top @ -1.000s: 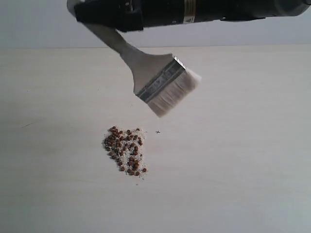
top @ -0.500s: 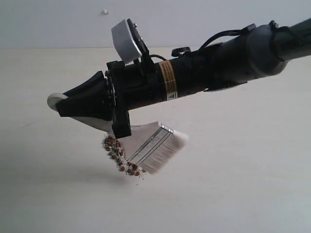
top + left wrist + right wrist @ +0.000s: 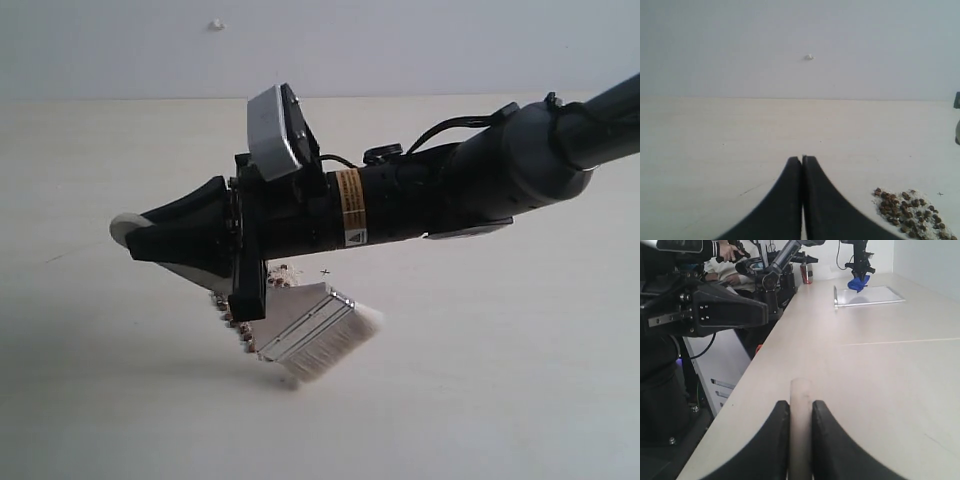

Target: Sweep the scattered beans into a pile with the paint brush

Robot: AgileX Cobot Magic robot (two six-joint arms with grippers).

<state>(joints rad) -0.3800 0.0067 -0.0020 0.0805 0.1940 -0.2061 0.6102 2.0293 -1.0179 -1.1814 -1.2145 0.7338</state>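
The black right end effector (image 3: 135, 238) reaches in from the right side on its long dark arm (image 3: 450, 190). It is pinching the pale wooden handle of the flat, wide paint brush (image 3: 305, 325). The brush has a silver metal band and whitish bristles. In the right wrist view, the handle sits snug between the two black fingers (image 3: 772, 440).

The brush hangs tilted, with its bristles pointing down and to the right, low over the pale wooden surface (image 3: 500, 390). It is right on top of the pile of tiny round reddish-brown beans (image 3: 238, 328) mixed with pale crumbs. The brush hides most of the pile. A few beans peek out along its left edge and just above it. I cannot tell if the bristle tips touch the surface.

The black left end effector (image 3: 802, 159) is pressed together with nothing in it. The bean pile lies on the surface near it.
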